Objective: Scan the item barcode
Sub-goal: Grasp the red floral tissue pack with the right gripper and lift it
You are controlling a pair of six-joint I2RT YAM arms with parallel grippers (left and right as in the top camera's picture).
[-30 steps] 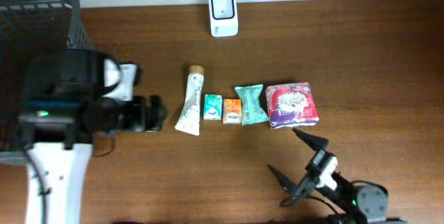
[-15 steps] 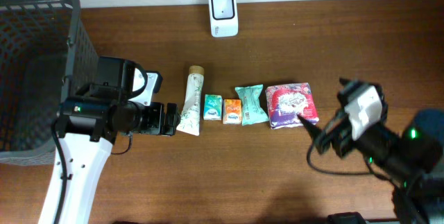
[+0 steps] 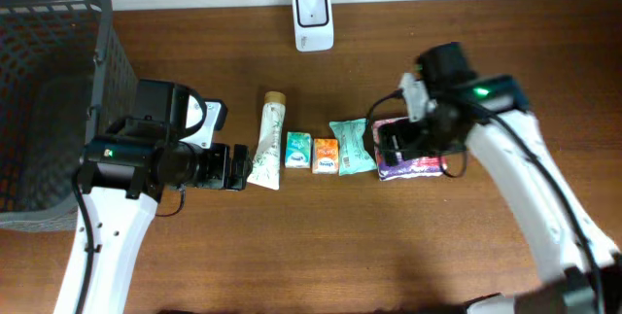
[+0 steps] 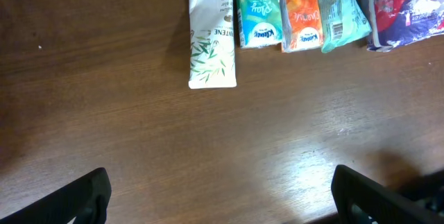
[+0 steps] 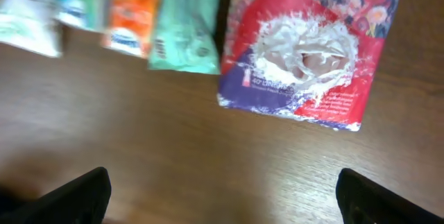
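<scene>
Over the red napkin pack (image 3: 418, 166), in the overhead view, the right gripper (image 3: 389, 142) is hovering with its jaws spread wide and gripping nothing. The white barcode scanner (image 3: 313, 19) is standing well beyond the pack, up and to its left. The left gripper (image 3: 229, 166) is waiting, equally wide and empty, far to the pack's left, just beside the toothpaste tube (image 3: 266, 142).

From the left wrist camera, the pack is showing only at the upper right corner, so this arm is judged idle.

From the right wrist camera, the pack is lying flat ahead of the open fingers (image 5: 76, 200), touching the mint wipes pouch (image 5: 187, 26) on its left. No barcode is showing on the pack's top face; it is probably underneath. To do this step well, the operator should be centring the jaws across the pack's free edges, keeping the finger clear of the pouch, then turning the coded face towards the scanner.
</scene>
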